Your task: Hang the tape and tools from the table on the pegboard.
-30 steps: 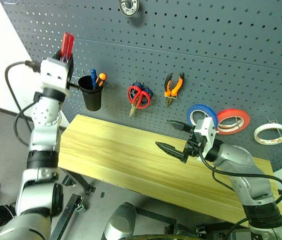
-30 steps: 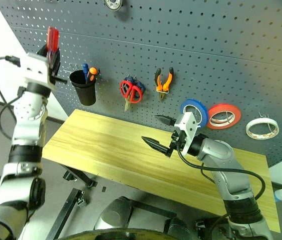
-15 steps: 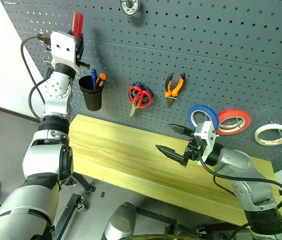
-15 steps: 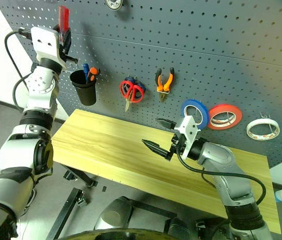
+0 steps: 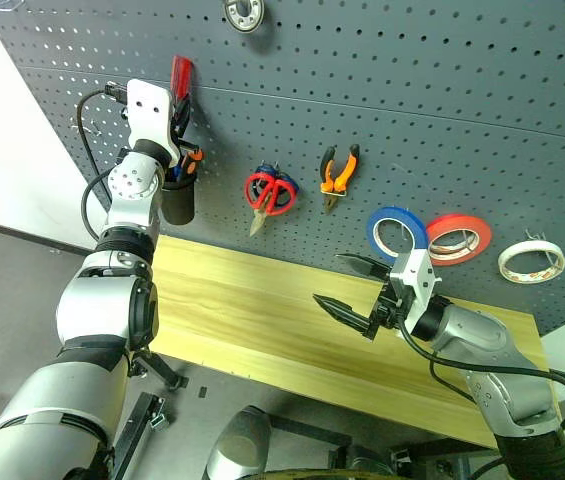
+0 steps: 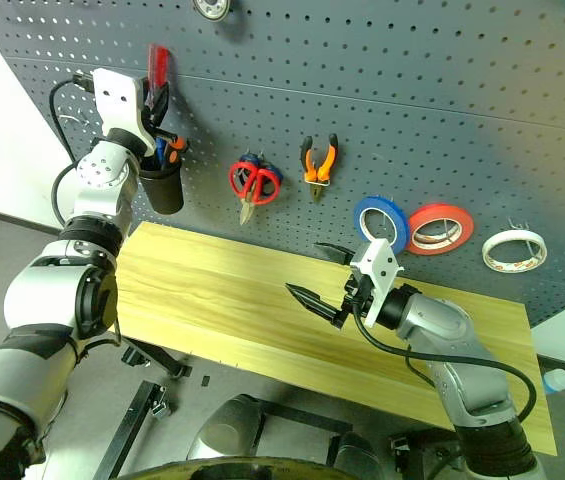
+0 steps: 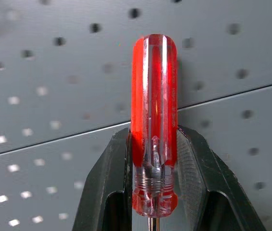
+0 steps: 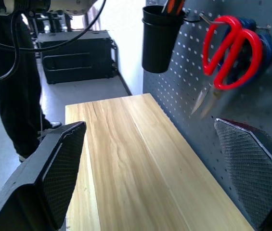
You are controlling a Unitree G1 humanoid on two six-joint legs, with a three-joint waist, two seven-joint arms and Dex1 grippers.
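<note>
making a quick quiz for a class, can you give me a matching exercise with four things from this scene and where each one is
Things:
1. red-handled screwdriver
2. red-handled scissors
3. whitish-cream tape
4. right gripper

Places or states:
A. hanging on the pegboard, last roll past the red-orange roll
B. open above the table, holding nothing
C. clamped in the left gripper above the black cup
D. hanging on the pegboard between the black cup and the pliers

Pairs: 1-C, 2-D, 3-A, 4-B

Workshop or robot lab: tool-hung pegboard, plank table, bare grey floor, black equipment cases.
</note>
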